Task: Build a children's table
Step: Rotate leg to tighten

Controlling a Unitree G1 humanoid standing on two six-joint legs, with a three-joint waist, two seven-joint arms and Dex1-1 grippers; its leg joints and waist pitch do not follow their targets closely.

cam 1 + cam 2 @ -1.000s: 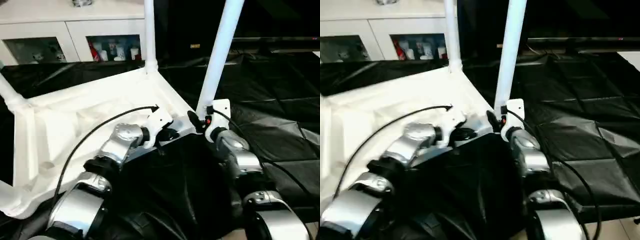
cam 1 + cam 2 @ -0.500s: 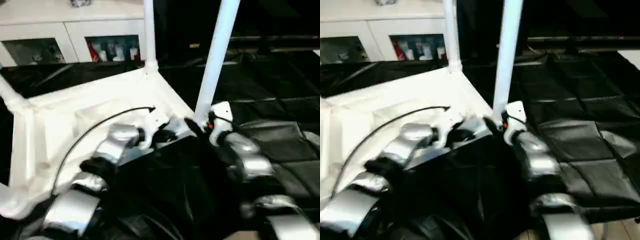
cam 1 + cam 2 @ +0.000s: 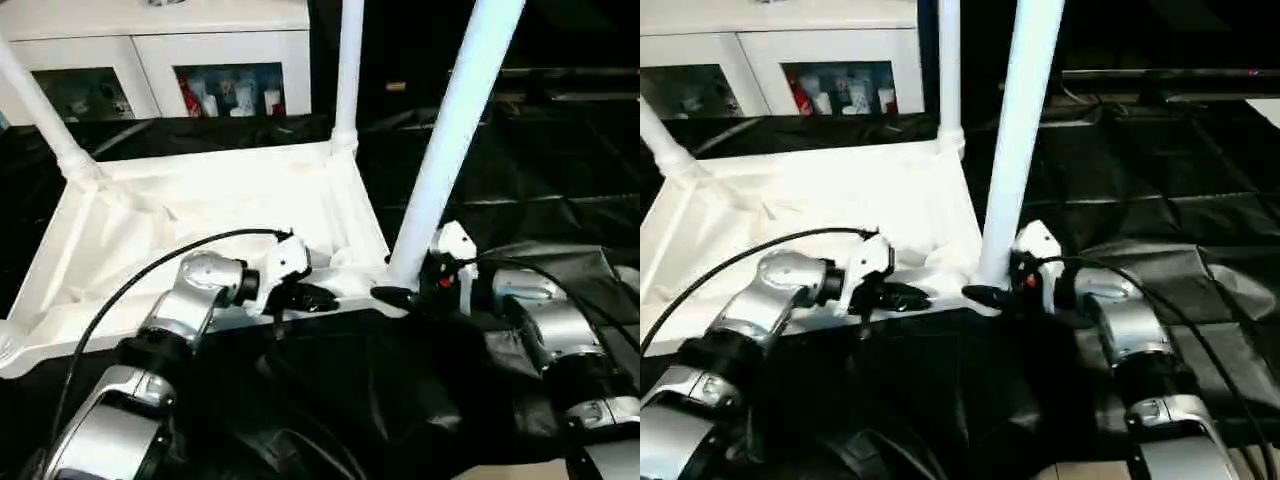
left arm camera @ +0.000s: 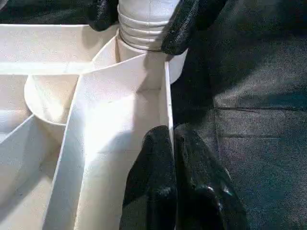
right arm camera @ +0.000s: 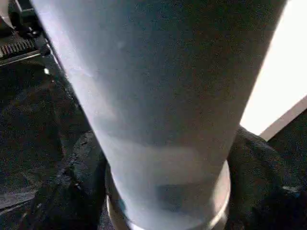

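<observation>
A small all-white plastic children's table [image 3: 200,215] is seen upside down on black sheeting [image 3: 560,180], legs pointing up. Its near rim is pinched between the closed jaws of the left gripper [image 4: 172,143]. The right gripper [image 5: 163,191] has its jaws set wide around the base of the nearest round tapered leg [image 3: 450,140].

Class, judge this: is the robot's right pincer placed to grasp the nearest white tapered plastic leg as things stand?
Probably yes: the right pincer already straddles the base of the nearest white tapered plastic leg, with nothing between them.
</observation>
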